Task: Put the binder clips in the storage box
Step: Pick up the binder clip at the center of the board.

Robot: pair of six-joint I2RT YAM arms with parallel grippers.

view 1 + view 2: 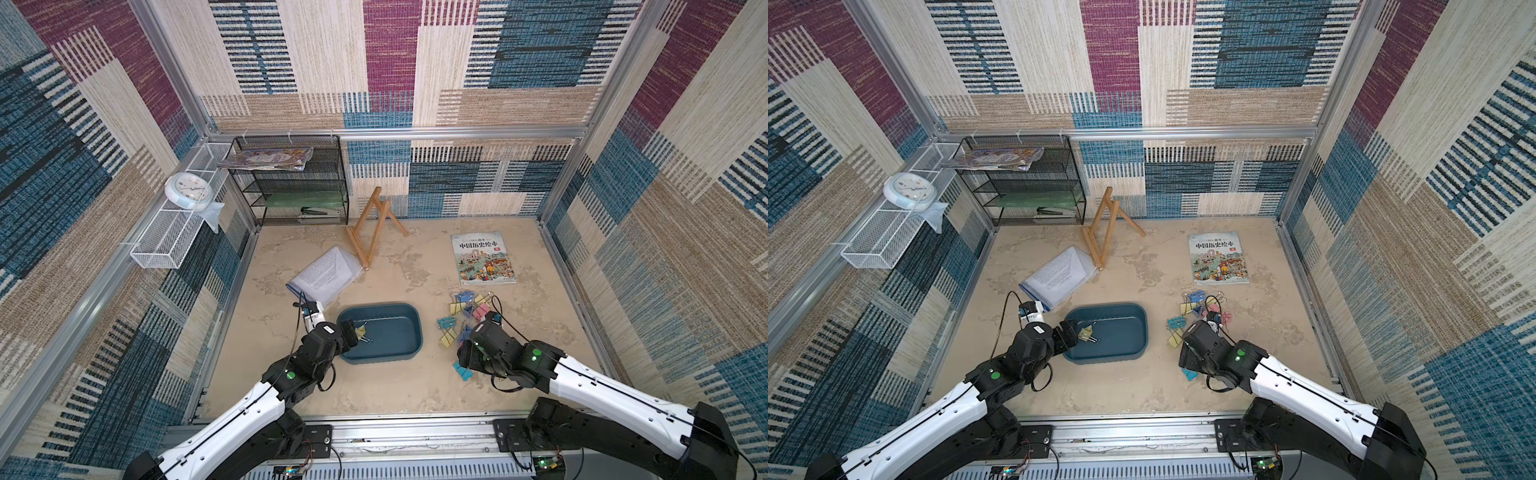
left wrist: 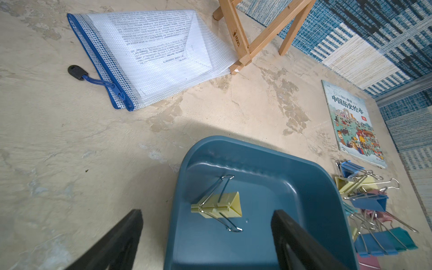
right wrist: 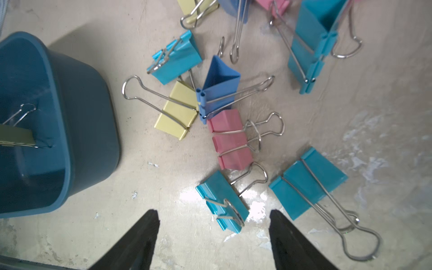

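Beige tabletop (image 1: 374, 257) holds the storage box (image 1: 395, 336), 1 yellow clip (image 2: 217, 205) inside under the left gripper (image 2: 208, 212), fingers apart; remaining binder clips (image 1: 457, 308) lie beside it, right gripper (image 3: 213, 211) spread over a teal clip (image 3: 222, 201), likely targeting it

Book (image 1: 484, 257) at two o'clock bears the title 中国历史绘本; easel (image 2: 236, 39) stamp and pouch (image 2: 149, 58) print are unreadable.
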